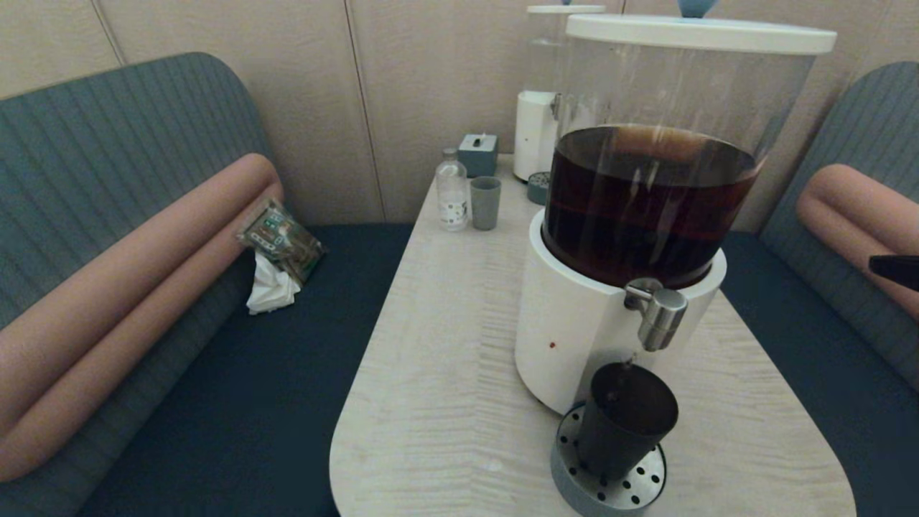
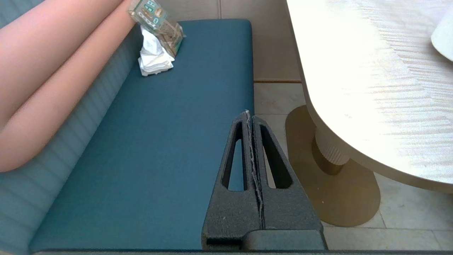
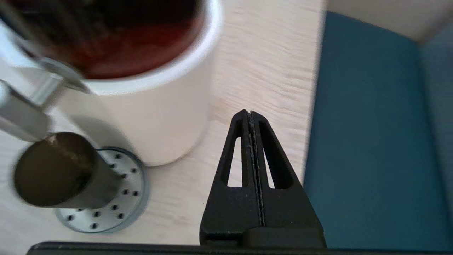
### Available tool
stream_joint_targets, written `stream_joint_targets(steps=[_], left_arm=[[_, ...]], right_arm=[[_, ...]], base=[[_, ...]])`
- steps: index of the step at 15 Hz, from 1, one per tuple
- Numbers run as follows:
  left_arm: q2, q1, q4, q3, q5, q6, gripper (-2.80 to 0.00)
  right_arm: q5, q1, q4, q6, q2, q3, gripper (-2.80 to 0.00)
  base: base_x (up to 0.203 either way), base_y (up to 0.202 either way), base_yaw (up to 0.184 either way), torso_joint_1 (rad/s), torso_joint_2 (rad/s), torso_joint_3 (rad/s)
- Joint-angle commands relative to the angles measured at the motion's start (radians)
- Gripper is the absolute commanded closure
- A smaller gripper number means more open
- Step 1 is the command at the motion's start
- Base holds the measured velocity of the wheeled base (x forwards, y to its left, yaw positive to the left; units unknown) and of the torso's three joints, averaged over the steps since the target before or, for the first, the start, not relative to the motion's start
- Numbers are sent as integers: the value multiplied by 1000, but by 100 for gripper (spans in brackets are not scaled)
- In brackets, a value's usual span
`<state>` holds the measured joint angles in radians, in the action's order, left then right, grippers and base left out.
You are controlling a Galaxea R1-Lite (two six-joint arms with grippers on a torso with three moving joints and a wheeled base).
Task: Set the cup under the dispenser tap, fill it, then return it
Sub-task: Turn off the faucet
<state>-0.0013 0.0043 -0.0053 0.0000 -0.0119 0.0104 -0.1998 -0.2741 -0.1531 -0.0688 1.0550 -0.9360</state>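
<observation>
The matte black cup (image 1: 626,424) stands upright on the round perforated drip tray (image 1: 574,445), directly below the brushed-steel dispenser tap (image 1: 660,316). The tap juts from the white base (image 1: 567,316) of the big tank of dark brown liquid. The right wrist view shows the same cup (image 3: 56,170) and tap (image 3: 21,120). My right gripper (image 3: 250,112) is shut and empty, over the table's right edge, well clear of the cup; only its dark tip (image 1: 894,271) shows in the head view. My left gripper (image 2: 247,113) is shut and empty, low over the left bench seat.
At the table's far end stand a small grey-green cup (image 1: 485,202), a clear bottle (image 1: 451,190), a tissue box (image 1: 478,154) and a smaller white dispenser (image 1: 537,133). A snack packet (image 1: 281,240) with crumpled tissue lies on the left bench. The table pedestal (image 2: 332,166) stands beside my left gripper.
</observation>
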Motion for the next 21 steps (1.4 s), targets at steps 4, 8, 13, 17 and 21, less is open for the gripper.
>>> stream_joint_targets(steps=[4, 8, 13, 17, 21], left_arm=[[0, 0, -1, 0, 0, 0, 0], [0, 0, -1, 0, 0, 0, 0], [1, 0, -1, 0, 0, 0, 0], [1, 0, -1, 0, 0, 0, 0], [0, 0, -1, 0, 0, 0, 0]], right_arm=[[-18, 100, 124, 5, -193, 127, 0], [-12, 137, 142, 6, -371, 190, 0], [36, 168, 142, -5, -567, 274, 0], [65, 196, 142, -13, -663, 360, 0], [91, 248, 145, -12, -778, 475, 0]], base=[[0, 0, 0, 0, 0, 0], [0, 0, 0, 0, 0, 0], [0, 0, 0, 0, 0, 0], [0, 0, 0, 0, 0, 0], [0, 0, 0, 0, 0, 0]])
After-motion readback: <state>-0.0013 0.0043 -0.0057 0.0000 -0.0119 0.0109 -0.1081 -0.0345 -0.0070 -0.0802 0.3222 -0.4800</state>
